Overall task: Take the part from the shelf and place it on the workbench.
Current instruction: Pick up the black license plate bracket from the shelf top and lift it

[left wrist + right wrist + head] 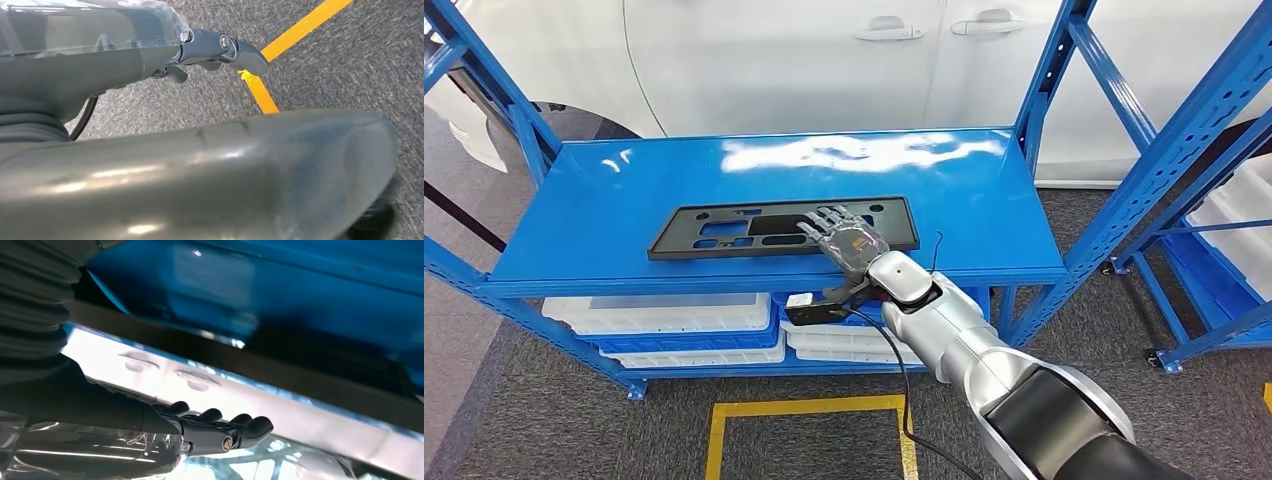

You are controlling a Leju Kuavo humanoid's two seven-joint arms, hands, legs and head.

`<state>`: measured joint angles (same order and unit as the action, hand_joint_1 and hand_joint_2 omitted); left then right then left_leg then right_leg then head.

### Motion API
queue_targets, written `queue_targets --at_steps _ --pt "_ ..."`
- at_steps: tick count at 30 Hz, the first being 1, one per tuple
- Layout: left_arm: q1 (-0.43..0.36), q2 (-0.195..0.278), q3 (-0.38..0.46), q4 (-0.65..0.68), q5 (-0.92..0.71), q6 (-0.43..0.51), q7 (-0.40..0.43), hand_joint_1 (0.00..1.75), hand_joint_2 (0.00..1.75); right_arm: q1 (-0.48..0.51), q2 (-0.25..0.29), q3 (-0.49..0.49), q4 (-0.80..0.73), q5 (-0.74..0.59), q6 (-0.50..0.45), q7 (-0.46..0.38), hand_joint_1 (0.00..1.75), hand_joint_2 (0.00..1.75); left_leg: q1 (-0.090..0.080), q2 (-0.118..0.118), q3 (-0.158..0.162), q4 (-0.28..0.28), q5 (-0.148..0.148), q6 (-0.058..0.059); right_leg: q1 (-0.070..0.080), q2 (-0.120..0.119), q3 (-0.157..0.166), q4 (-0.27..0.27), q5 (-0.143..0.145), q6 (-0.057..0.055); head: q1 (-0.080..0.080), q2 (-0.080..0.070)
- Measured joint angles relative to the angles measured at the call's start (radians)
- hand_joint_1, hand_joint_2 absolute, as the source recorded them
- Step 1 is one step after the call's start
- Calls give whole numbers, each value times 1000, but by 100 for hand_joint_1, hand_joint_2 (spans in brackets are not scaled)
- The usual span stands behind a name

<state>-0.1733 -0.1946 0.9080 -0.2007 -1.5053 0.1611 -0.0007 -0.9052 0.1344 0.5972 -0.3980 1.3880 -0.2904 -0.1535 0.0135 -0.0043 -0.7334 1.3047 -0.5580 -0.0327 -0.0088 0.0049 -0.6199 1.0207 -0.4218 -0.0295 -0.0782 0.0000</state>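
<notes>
Right arm reaches fwd over blue shelf (604,215); right hand (844,238) hovers flat, fingers (824,218) extended w/ tips above black part (724,232), holding nothing. Part lies flat mid-shelf.

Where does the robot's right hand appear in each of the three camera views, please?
Head view: the right hand is centre frame, fingers extended flat over the right part of the black part on the blue shelf.
Left wrist view: not in it; that is the left hand above grey floor.
Right wrist view: right hand, lower centre.
Shared landmark: the blue shelf, in the head and right wrist views.
</notes>
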Motion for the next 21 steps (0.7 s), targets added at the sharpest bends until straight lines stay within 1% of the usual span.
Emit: queue_targets --at_steps 1,2,3,4,5,6,7,8,9,10,11,12,13,14,15,16,17,18,19,20,21 --pt "1 0 0 0 0 -1 -1 0 0 -2 -4 -4 5 4 5 19 0 175 0 0 9 -21 21 3 1 0 0 1 0 0 0 0" --pt "1 0 0 0 -1 -2 -2 0 0 -6 -9 -8 10 8 11 39 0 175 0 0 36 -78 56 8 3 1 1 1 -1 0 0 0" --pt "0 0 0 0 -1 -3 -4 0 0 -11 -13 -13 13 12 16 60 0 175 -2 0 71 -153 89 15 3 1 2 2 -1 1 0 0" --pt "-1 0 0 0 -2 -4 -5 0 0 -17 -17 -18 16 15 22 81 0 175 -4 0 103 -219 112 21 5 2 1 3 -2 3 0 0" --pt "-2 0 0 0 -3 -5 -6 0 0 -23 -22 -23 19 19 28 98 0 175 -7 0 124 -265 125 27 6 3 0 2 -1 7 0 0" --pt "-3 0 0 0 -4 -6 -7 0 0 -28 -27 -27 21 23 34 115 0 175 -10 -1 134 -287 127 31 7 3 -1 2 0 12 0 0" --pt "-3 1 0 0 -4 -7 -8 0 0 -31 -33 -31 24 26 39 129 0 175 -12 -1 136 -291 127 34 7 3 -1 0 1 18 0 0" --pt "-2 0 0 0 -4 -8 -10 0 0 -33 -37 -37 27 28 43 141 0 175 -10 -2 137 -294 131 39 7 3 -1 -1 2 24 0 0" --pt "-1 0 0 0 -4 -9 -12 0 0 -36 -43 -43 29 30 46 153 0 175 -8 -2 139 -299 135 43 6 2 -3 4 -3 30 0 0" --pt "-2 0 0 0 -4 -9 -15 0 0 -41 -49 -49 32 31 48 163 3 175 -6 -1 141 -305 138 49 6 2 -11 23 -17 35 0 0" --pt "-3 -1 0 0 -4 -11 -17 0 0 -46 -55 -54 34 32 51 172 16 175 -3 0 142 -309 142 54 6 2 -30 63 -42 40 0 0" --pt "-4 -1 0 0 -4 -12 -19 0 0 -50 -61 -59 38 32 54 180 28 175 -4 0 142 -310 143 56 4 1 -56 120 -72 43 0 0" --pt "-5 -1 0 0 -5 -14 -20 0 0 -51 -66 -63 41 33 57 186 72 175 -5 1 141 -310 143 58 3 1 -89 190 -104 46 0 0" --pt "-4 -1 0 0 -6 -15 -20 0 0 -49 -71 -68 45 33 59 191 112 175 -5 0 141 -309 143 59 1 1 -118 248 -123 49 0 0" --pt "-4 -1 0 0 -8 -16 -20 0 0 -46 -76 -71 49 34 59 193 143 175 -5 0 141 -309 142 59 -1 1 -133 276 -124 50 0 0" --pt "-4 -1 0 0 -9 -17 -20 0 0 -44 -80 -74 53 34 59 194 175 175 -5 -1 141 -307 142 58 -3 0 -130 267 -108 51 0 0" --pt "-4 -1 0 0 -10 -17 -20 0 0 -44 -83 -77 55 36 59 194 175 175 -4 -2 141 -305 140 56 -5 0 -105 215 -75 51 0 0" --pt "-4 -1 0 0 -10 -17 -20 0 0 -46 -86 -79 57 37 59 193 175 175 -4 -2 140 -301 138 53 -7 0 -70 142 -41 50 0 0" --pt "-4 -1 -1 0 -10 -18 -20 0 0 -49 -88 -81 58 39 59 191 175 175 -6 -2 139 -296 134 48 -5 -1 -38 77 -16 47 0 0" --pt "-5 -1 -1 0 -10 -18 -21 0 0 -51 -90 -82 58 41 58 188 175 175 -7 -2 137 -293 132 43 -5 0 -17 30 -2 43 0 0" --pt "-6 -1 -1 0 -11 -18 -21 0 0 -52 -91 -82 59 44 58 182 175 175 -9 -2 135 -291 130 39 -3 0 -8 10 1 38 0 0"
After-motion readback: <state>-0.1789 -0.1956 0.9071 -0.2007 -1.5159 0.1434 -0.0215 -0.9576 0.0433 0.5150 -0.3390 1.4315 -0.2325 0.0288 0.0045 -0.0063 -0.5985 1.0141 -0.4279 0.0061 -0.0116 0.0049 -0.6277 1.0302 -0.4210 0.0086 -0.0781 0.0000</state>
